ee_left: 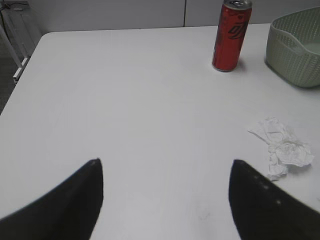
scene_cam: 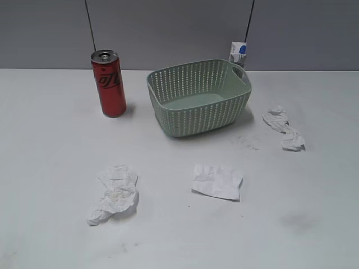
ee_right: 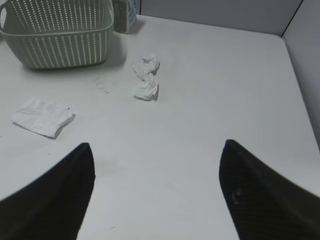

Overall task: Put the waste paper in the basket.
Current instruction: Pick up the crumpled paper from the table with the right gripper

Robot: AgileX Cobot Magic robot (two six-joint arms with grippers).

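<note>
Three crumpled white waste papers lie on the white table: one front left, one in the front middle, one to the right of the basket. The sage-green perforated basket stands empty at the back middle. In the left wrist view my left gripper is open and empty, with the left paper ahead to its right and the basket beyond. In the right wrist view my right gripper is open and empty, with the right paper, the middle paper and the basket ahead. Neither gripper shows in the exterior view.
A red soda can stands left of the basket; it also shows in the left wrist view. A small white-and-blue carton stands behind the basket's right end, also in the right wrist view. A grey wall runs along the back.
</note>
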